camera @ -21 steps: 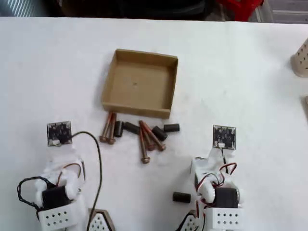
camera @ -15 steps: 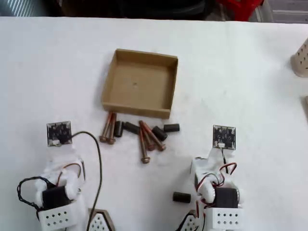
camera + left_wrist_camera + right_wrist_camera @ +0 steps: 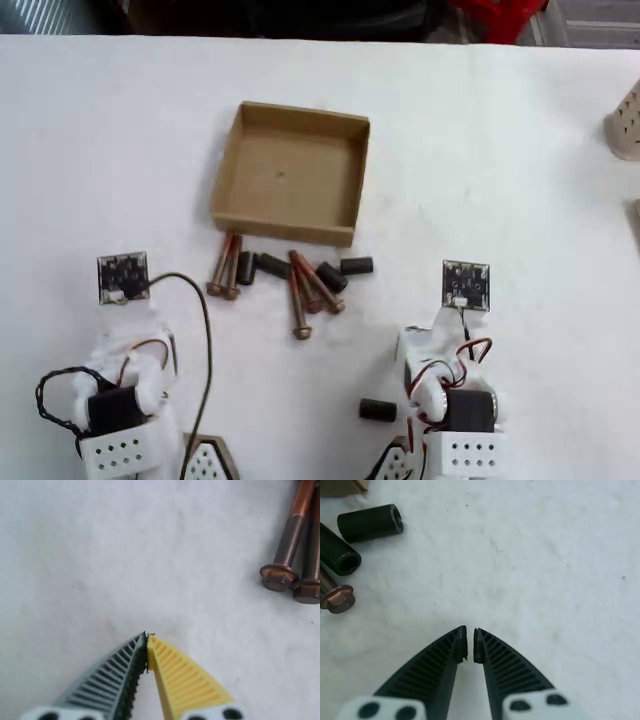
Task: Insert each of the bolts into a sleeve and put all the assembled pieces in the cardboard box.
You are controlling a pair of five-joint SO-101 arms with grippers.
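An open cardboard box [image 3: 290, 172] sits mid-table with nothing inside. Just in front of it lie copper bolts, two side by side [image 3: 225, 265] and three crossed [image 3: 305, 290], mixed with several black sleeves [image 3: 273, 265]. One sleeve [image 3: 377, 409] lies apart beside the right arm [image 3: 450, 400]. My left gripper [image 3: 146, 641], one finger grey and one yellow, is shut on nothing over bare table, with two bolt heads [image 3: 277, 576] off to one side. My right gripper [image 3: 470, 641], black-fingered, is shut and empty, short of two sleeves [image 3: 370, 522] and a bolt head [image 3: 337, 599].
The left arm [image 3: 120, 400] rests at the table's near left with a black cable [image 3: 207, 340] looping beside it. A pale perforated object [image 3: 625, 125] stands at the right edge. White tabletop [image 3: 520, 170] surrounds the box.
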